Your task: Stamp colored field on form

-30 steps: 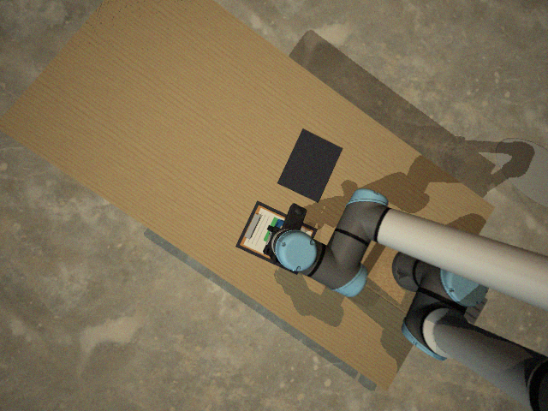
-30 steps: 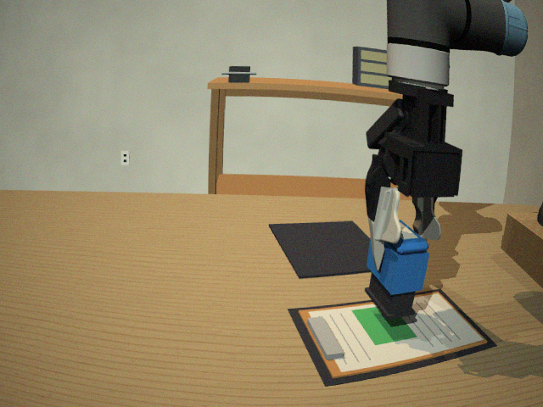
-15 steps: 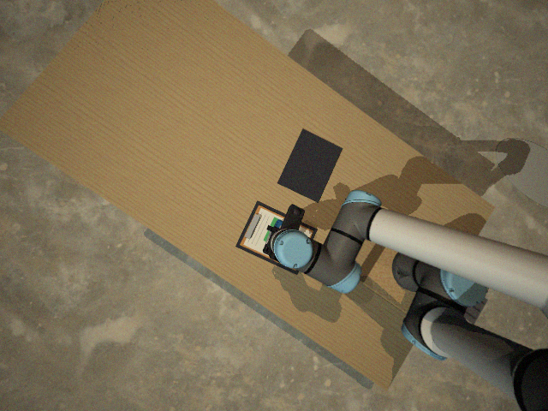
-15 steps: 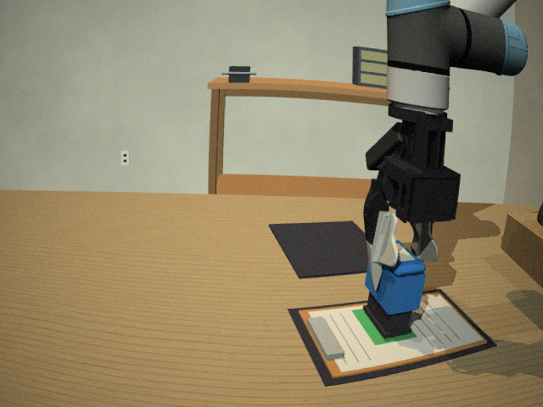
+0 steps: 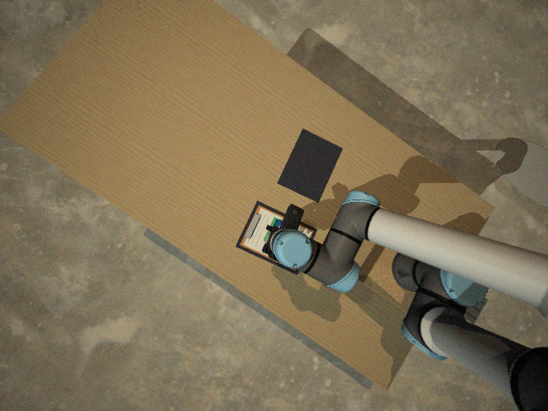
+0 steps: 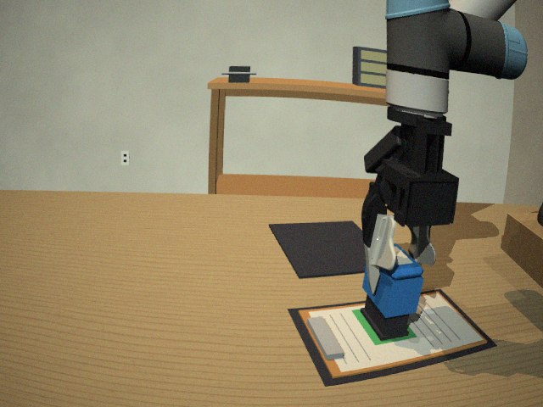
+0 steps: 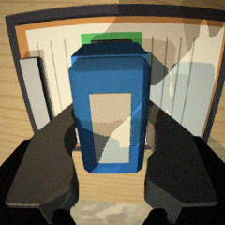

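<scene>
The blue stamp (image 6: 394, 292) (image 7: 110, 117) stands upright on the form (image 6: 443, 337) (image 5: 259, 234) (image 7: 187, 89). Its black base (image 6: 388, 325) sits on the green field (image 6: 382, 339) (image 7: 112, 37) and covers most of it. My gripper (image 6: 401, 258) (image 7: 112, 101) is shut on the stamp's upper part, one finger on each side, pointing straight down. In the top view the wrist hides most of the stamp and the gripper. The dark mat (image 6: 317, 247) (image 5: 309, 164) lies bare on the table behind the form.
A grey clip (image 6: 325, 337) (image 7: 33, 91) sits at the form's left end. A wooden block (image 6: 523, 247) stands at the table's right edge. A wooden shelf (image 6: 298, 87) with a small black item (image 6: 238, 74) stands against the back wall.
</scene>
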Tool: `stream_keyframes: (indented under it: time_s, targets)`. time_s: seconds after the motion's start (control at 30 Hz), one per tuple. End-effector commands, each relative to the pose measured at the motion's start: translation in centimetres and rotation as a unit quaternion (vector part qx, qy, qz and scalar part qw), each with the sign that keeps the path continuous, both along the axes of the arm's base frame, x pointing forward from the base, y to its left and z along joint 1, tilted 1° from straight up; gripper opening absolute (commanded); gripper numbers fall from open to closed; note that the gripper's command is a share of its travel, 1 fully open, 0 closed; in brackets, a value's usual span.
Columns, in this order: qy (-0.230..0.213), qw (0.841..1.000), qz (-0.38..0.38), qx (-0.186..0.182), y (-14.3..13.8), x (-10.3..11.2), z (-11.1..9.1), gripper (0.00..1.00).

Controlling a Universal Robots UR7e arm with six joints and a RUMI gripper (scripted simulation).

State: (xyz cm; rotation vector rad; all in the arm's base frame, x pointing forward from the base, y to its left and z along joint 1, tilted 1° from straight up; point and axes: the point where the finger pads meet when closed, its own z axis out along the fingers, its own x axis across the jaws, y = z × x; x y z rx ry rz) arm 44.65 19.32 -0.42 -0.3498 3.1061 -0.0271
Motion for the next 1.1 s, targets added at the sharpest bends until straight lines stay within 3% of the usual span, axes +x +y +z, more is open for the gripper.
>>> stream_keyframes:
  time_s: [0.0, 0.33, 1.07]
  targets:
    - [0.002, 1.000, 0.001, -0.001, 0.0, -0.2, -0.7, 0.16]
    - [0.002, 1.000, 0.000, -0.001, -0.1, -0.1, -2.5, 0.16]
    - [0.002, 1.000, 0.000, 0.000, -0.1, -0.1, -2.9, 0.16]
